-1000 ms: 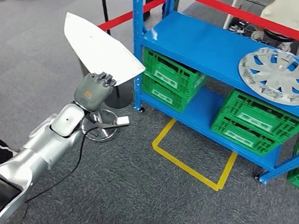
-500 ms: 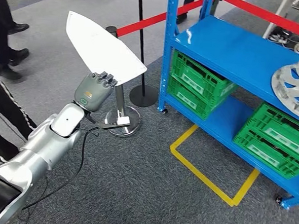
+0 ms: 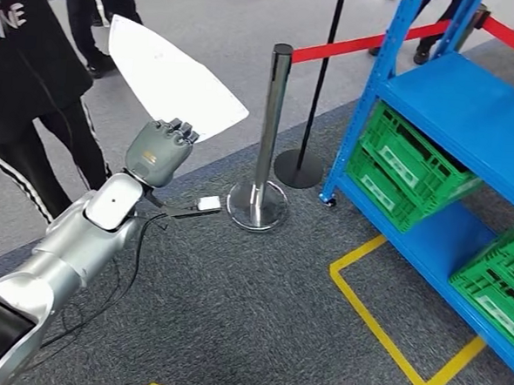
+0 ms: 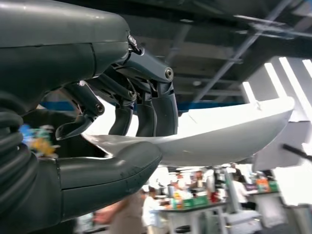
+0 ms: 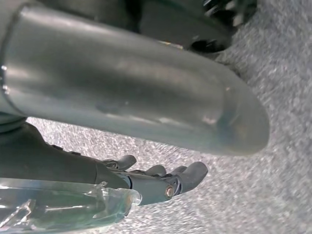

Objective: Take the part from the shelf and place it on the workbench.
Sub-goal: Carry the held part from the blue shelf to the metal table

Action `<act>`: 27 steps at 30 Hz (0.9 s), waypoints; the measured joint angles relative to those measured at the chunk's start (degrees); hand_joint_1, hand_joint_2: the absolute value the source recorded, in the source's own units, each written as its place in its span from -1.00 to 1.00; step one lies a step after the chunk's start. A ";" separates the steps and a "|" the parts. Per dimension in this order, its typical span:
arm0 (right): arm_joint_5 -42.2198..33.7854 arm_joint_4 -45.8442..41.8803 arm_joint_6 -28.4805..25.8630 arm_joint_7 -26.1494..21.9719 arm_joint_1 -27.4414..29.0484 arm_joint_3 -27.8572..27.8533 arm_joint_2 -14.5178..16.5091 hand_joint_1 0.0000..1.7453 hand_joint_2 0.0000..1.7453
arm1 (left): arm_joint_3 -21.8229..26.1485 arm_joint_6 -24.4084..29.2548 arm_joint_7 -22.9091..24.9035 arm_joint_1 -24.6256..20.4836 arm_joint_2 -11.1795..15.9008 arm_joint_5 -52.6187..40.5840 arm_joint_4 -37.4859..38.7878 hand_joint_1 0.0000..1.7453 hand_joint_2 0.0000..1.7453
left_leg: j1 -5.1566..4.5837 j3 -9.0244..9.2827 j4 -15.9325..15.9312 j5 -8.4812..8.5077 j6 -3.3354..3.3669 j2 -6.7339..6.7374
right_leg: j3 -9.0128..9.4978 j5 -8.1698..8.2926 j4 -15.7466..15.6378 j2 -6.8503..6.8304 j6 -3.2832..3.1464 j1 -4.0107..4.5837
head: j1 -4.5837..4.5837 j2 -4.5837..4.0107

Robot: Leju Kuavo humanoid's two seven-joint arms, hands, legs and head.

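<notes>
White part (image 3: 172, 78) gripped in left hand (image 3: 158, 152).

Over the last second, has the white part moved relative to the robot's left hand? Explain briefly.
No. The white part sits above the left hand as before; only the background slid right as the camera turned.

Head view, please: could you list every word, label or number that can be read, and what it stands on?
"NE": white letters on a person's black top, cut off at the picture's edge.
Orange mark on the back of the left robot hand: too small to read.
White labels on the green crates: too small to read.
</notes>
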 joint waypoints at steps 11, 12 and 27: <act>-0.01 0.00 -0.13 0.14 0.10 0.02 -0.01 -1.00 -1.00 | -0.06 -0.24 -0.40 -0.22 -0.13 0.07 0.01 1.00 1.00 | -0.19 -0.51 -0.01 0.49 -0.66 -8.30 | 1.25 5.08 -5.93 6.14 -2.12 0.98 | 0.11 0.00; 0.00 0.00 -0.13 0.15 0.05 0.02 0.00 -1.00 -1.00 | -0.03 -0.23 -0.40 -0.15 0.04 0.07 0.02 1.00 1.00 | -0.09 -0.64 -0.06 0.52 -0.96 -8.41 | 1.40 5.23 -6.18 5.50 -2.27 0.97 | 0.08 0.00; 0.18 0.02 -0.47 0.45 -0.08 0.04 0.24 -1.00 -1.00 | 0.32 0.06 -0.39 -0.05 1.12 0.26 -0.01 1.00 1.00 | -0.27 -0.80 0.43 0.08 -1.17 3.63 | 2.69 3.68 -6.19 -5.62 -0.98 1.19 | 0.21 0.00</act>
